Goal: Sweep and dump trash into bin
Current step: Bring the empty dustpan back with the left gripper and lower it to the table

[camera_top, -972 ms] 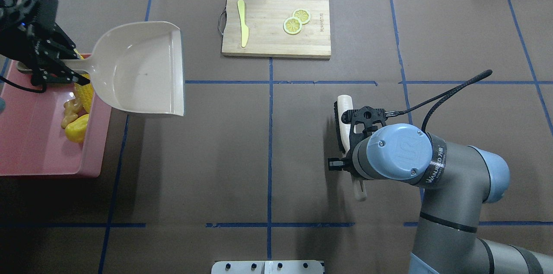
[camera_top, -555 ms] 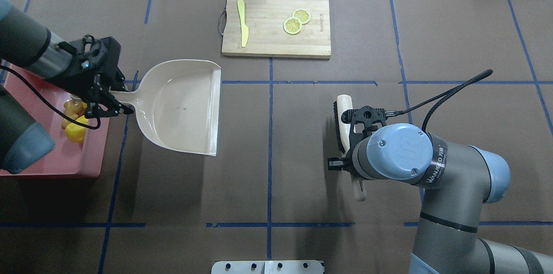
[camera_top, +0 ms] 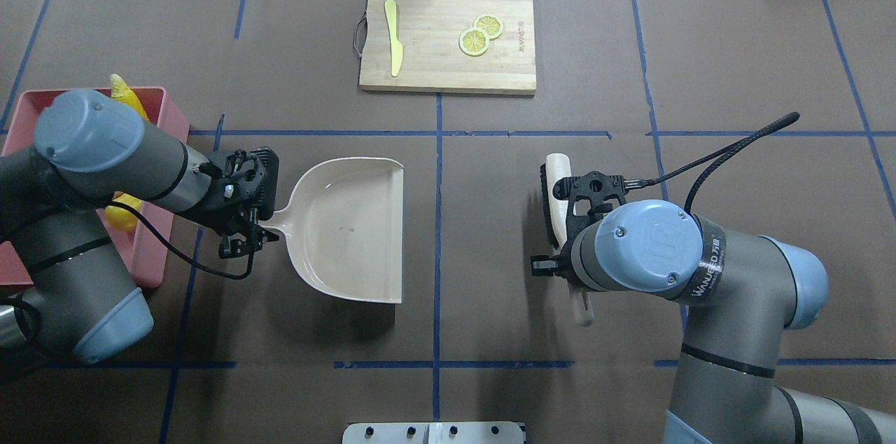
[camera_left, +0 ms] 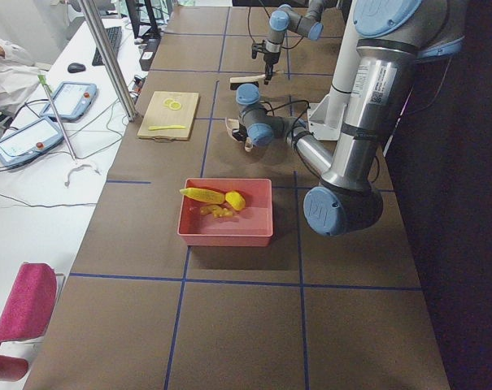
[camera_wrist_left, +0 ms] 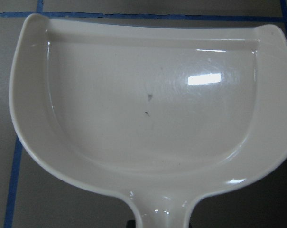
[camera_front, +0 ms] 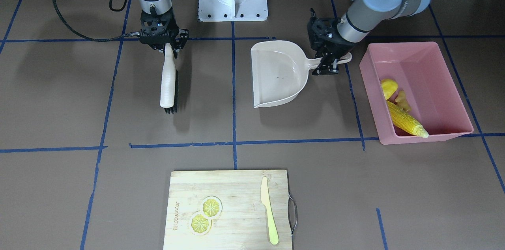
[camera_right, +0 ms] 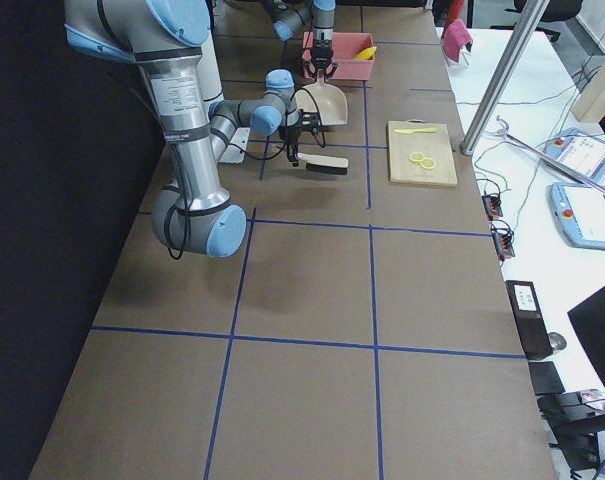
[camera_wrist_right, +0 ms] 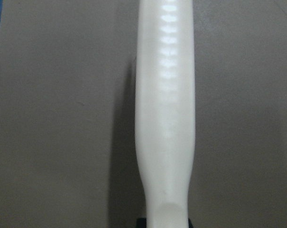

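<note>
Trash in the bin, both claws clamped on tools.
All 3 pcs of trash lay inside the pink bin [camera_front: 434, 51] at the robot's left end of the table [camera_front: 315, 155]. The corn cob [camera_front: 406, 120] lay along the wall nearest the dustpan, tip in a corner, w/ the lumpy yellow piece [camera_front: 388, 86] and ginger root [camera_front: 402, 99] close beside its other end. Left claw [camera_front: 330, 64] was closed tight on the handle of the beige dustpan [camera_front: 278, 74], just beside the bin, pan mouth facing the table's middle. Couldn't tell if the pan touched the table. Right claw [camera_front: 167, 47] was closed on the white handle of the brush [camera_front: 167, 84], dark bristles along one side, well apart from the dustpan. Across the table sat a cutting board [camera_front: 236, 187] w/ 2 lemon slices [camera_front: 211, 206] and a knife [camera_front: 269, 210].
</note>
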{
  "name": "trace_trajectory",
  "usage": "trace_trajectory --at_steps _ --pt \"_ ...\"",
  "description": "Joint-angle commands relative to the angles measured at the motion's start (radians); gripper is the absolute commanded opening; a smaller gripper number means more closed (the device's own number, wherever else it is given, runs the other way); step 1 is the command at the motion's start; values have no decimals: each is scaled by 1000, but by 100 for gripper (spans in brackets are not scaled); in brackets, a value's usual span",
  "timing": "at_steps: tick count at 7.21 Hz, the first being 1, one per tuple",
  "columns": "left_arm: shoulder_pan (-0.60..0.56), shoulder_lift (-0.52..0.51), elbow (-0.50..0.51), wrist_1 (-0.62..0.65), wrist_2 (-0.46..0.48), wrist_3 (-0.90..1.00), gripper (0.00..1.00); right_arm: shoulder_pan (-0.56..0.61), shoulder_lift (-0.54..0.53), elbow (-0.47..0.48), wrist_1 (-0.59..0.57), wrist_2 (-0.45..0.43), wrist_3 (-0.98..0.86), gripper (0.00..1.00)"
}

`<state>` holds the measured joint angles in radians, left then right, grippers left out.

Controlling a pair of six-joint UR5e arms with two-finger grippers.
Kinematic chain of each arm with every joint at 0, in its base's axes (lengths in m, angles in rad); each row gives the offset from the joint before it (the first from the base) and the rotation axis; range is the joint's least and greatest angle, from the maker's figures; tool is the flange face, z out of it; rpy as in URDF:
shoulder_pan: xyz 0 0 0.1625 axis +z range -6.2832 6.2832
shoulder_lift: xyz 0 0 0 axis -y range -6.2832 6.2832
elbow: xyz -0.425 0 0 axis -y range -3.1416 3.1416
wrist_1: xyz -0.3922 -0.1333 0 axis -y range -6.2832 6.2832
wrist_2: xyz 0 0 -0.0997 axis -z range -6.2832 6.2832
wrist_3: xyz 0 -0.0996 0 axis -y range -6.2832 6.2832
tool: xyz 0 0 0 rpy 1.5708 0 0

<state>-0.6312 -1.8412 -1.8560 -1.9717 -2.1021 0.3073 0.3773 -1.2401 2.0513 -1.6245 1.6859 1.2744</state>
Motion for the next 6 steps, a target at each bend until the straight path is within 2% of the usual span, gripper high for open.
trace_trajectory --at_steps 1,2,3,4,5,6 --pt "63 -45 73 -56 54 -82 11 0 1 1 0 0 5 0" --pt "65 -62 104 -82 54 -79 16 0 1 3 0 0 5 0" --pt "67 -69 109 -96 56 -76 39 0 1 3 0 0 5 0" --pt "67 -82 118 -93 56 -74 58 0 1 3 0 0 5 0" --pt "67 -84 118 -92 56 -74 70 0 2 3 0 0 5 0" --pt "67 -84 116 -93 57 -77 92 0 2 3 0 0 5 0"
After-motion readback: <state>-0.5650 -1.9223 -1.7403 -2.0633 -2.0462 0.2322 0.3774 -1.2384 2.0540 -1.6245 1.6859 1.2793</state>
